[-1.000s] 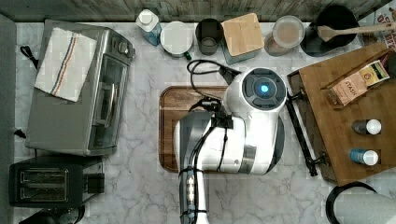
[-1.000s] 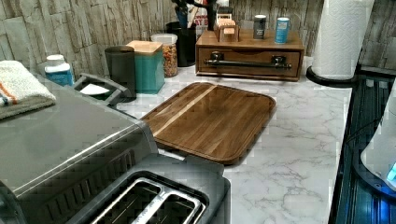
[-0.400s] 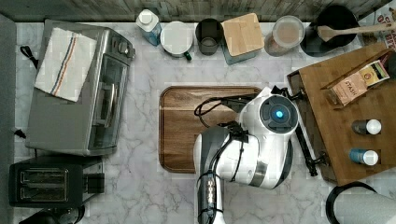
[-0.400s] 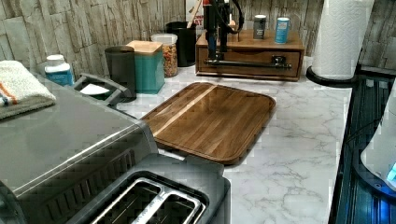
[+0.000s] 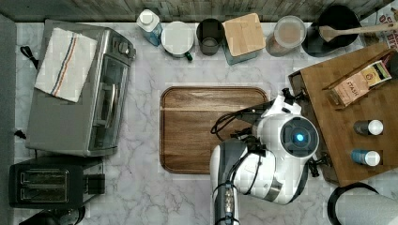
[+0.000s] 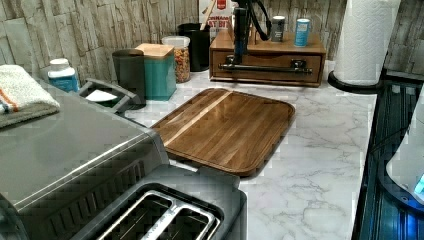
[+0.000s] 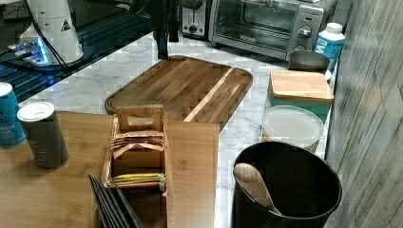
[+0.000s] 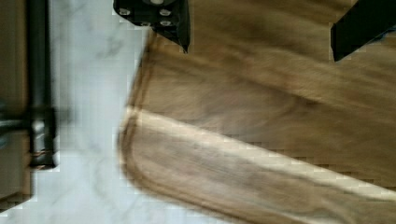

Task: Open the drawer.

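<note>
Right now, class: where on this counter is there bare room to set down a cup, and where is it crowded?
Free: the wooden tray is bare; so is the marble between it and the paper towel roll. A narrow marble strip runs between the toaster oven and the tray. Crowded: the back row of jars, and the drawer front, where the arm stands.

In the top view, the serving tray (image 5: 213,129) lies mid-counter (image 5: 141,197). The toaster oven (image 5: 77,89) stands toward the counter's left edge in the top view, a folded towel (image 5: 65,63) on it, and the toaster (image 5: 49,182) sits at the near left corner. Canisters (image 5: 241,35) line the back edge. The drawer (image 6: 267,62) sits at the top view's right edge, under a box top carrying two shakers (image 5: 368,140). The gripper (image 8: 259,32) hangs over the tray's corner nearest the drawer handle (image 8: 39,84).
</note>
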Available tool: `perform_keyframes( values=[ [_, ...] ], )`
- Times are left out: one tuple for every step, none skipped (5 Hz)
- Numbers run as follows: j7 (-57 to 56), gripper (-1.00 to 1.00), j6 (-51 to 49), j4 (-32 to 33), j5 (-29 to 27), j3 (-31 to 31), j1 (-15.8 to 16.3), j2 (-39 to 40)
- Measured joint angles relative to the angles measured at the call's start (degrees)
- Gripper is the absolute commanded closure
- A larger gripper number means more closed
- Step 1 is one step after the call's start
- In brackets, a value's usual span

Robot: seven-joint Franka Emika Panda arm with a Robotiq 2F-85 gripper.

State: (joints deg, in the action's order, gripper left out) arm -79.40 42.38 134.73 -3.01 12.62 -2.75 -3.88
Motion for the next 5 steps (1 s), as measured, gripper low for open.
perform_keyframes(
  values=[
    [-2.2,-1.00,6.5,2.1,0.6,3.4,-0.1,0.5],
    [-4.6,-1.00,7.7,3.0,1.8,5.4,-0.9,1.4],
    [-11.5,-1.00,10.8,3.4,1.8,7.3,-1.1,3.1],
    [-14.6,-1.00,14.3,3.2,1.8,7.6,-2.5,5.4],
    [-18.2,-1.00,15.7,3.4,-0.6,7.7,-4.2,7.2]
  ],
)
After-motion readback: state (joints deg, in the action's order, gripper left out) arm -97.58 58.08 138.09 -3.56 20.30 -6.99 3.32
